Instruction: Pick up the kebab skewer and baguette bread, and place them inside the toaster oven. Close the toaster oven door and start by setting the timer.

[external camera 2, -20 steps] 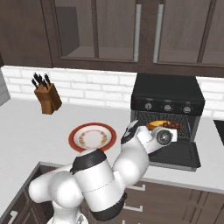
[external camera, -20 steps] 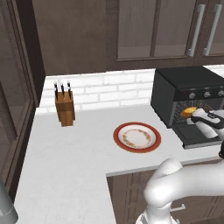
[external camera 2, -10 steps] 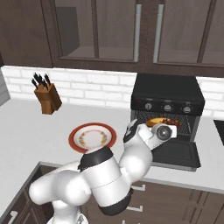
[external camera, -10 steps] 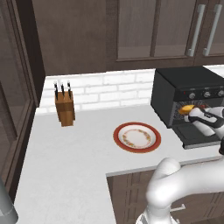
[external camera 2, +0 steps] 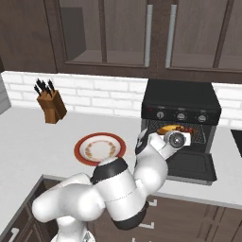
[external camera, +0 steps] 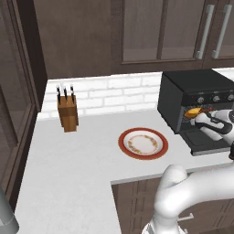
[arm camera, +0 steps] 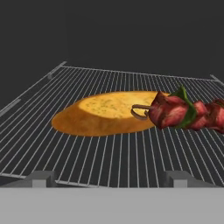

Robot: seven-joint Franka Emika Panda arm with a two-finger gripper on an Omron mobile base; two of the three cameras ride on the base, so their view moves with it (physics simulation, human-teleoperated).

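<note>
Hand (arm camera: 108, 178), fingers spread and gripping nothing, at the mouth of the toaster oven (external camera 2: 182, 101). Beyond it, on the wire rack (arm camera: 52, 140), the baguette bread (arm camera: 103, 113); the kebab skewer (arm camera: 183, 112) apparently rests against its right end.

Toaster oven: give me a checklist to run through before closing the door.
1. Bread on the rack: ok, lying flat.
2. Skewer on the rack: ok, beside the bread, its ring end against it.
3. Gripper empty: ok, fingers spread, nothing between them.
4. Hand clear of the oven opening: not ok, it sits at the mouth, over the door.
5. Door ready to swing up: cannot tell until the hand backs out; it lies folded down.
6. Plate emptied: ok.
</note>
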